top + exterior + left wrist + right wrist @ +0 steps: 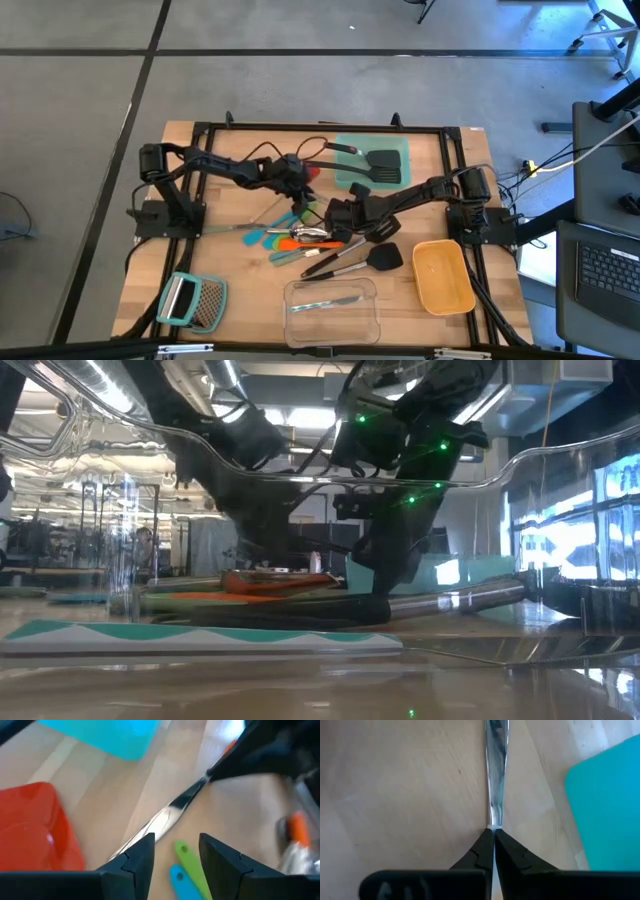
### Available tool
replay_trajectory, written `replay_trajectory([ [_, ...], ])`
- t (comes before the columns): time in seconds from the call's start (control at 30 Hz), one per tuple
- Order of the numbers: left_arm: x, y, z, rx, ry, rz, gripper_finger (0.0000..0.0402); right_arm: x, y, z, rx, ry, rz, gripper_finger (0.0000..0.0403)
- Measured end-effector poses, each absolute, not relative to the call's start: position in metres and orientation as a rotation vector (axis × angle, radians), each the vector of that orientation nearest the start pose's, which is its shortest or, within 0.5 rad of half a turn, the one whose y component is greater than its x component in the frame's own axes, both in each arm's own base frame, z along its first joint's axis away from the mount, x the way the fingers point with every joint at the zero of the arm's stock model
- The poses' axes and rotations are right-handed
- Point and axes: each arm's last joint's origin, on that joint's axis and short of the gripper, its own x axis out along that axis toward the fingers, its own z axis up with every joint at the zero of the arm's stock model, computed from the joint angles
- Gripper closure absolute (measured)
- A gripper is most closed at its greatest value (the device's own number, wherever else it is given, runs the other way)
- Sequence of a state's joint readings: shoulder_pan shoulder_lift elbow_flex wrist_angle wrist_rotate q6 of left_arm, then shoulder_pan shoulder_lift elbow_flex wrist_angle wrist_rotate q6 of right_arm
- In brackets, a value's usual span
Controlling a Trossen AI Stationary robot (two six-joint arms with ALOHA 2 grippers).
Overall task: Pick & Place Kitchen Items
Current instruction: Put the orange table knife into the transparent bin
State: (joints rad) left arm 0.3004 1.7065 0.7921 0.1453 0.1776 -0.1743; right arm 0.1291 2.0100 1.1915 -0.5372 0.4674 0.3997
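Observation:
Several kitchen items lie heaped at the table's middle (300, 238): slim teal, orange and green tools and black spatulas with steel handles (345, 258). My right gripper (335, 213) (494, 831) is shut on a slim silver utensil (170, 812). My left gripper (303, 190) (176, 840) stands open just above the end of a green tool (186, 856), which shows between its fingers beside a blue one (176, 874). A red spatula blade (30, 827) lies beside it. My right gripper pinches the silver utensil's thin handle (494, 820) between its two fingertips, coming from above and slanting down from the table's right side. The handle runs on straight ahead of the fingers, low over the wood toward my left gripper. Whether it rests on the table I cannot tell.
A teal container (372, 160) holding a black spatula stands at the far middle. A clear container (330, 305) with a silver tool sits at the near edge, a yellow container (443, 275) to its right. A flat grater (192, 300) lies at the near left.

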Motion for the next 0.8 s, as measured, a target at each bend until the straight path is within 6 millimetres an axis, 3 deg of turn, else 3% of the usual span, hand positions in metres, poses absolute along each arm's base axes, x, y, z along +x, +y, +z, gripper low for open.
replay_trajectory([
  [0.4, 0.311, 0.081, 0.140, -0.061, 0.773, 0.153, 0.0253, 0.370, 0.041, 0.116, 0.081, 1.193, -0.344, 0.0398],
  [0.6, 0.313, 0.078, 0.133, -0.052, 0.788, 0.091, 0.0253, 0.372, 0.042, 0.117, 0.123, 1.188, -0.300, 0.0399],
  [0.8, 0.321, 0.071, 0.114, -0.084, 0.791, -0.012, 0.0253, 0.373, 0.035, 0.120, 0.203, 1.189, -0.299, 0.0399],
])
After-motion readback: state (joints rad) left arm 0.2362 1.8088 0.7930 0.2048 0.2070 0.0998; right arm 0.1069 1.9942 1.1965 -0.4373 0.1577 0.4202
